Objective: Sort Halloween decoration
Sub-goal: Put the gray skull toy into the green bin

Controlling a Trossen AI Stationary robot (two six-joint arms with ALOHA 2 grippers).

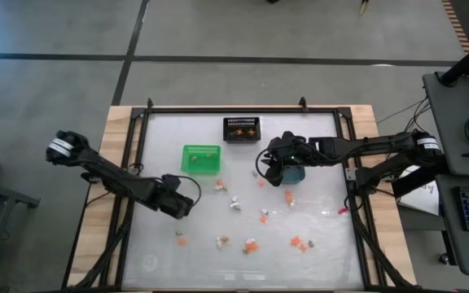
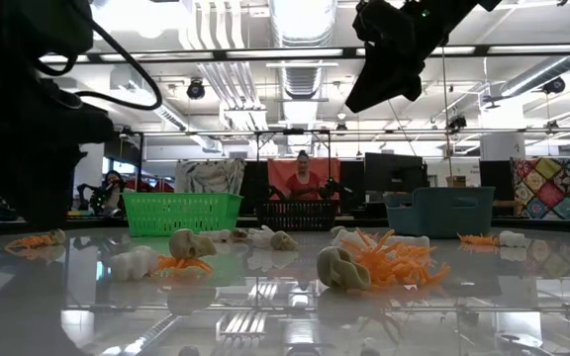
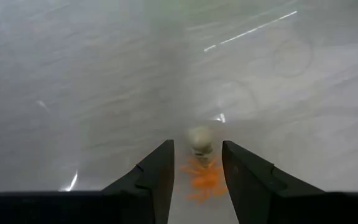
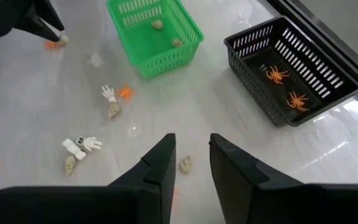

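Glossy tabletop: a pale, reflective sheet is seen framed by dark rails on a wooden base; lights are mirrored in it
Halloween decoration: tiny trinkets are scattered loose over the near and middle part of the sheet, orange spidery shapes, tan skull-like lumps and white skeleton pieces; in the low view a tan skull is seen touching a spiky orange piece
Left gripper: held low over the sheet's left-middle part; in its wrist view the two dark wedge-shaped fingers are parted by a narrow gap and nothing is gripped; a pale skull on an orange spider is seen on the sheet just past the tips, apart from them
Right gripper: raised above the middle of the table, over the blue-grey bin; its fingers stand a little apart, nothing is held, and a tan skull lies on the sheet beyond the gap
Green bin: a bright slotted plastic basket, rectangular, beyond the left gripper; two tan pieces lie inside it
Black mesh bin: a dark ribbed basket at the far edge; two orange spiders rest on its floor
Background: a seated person is seen beyond the table in the low view
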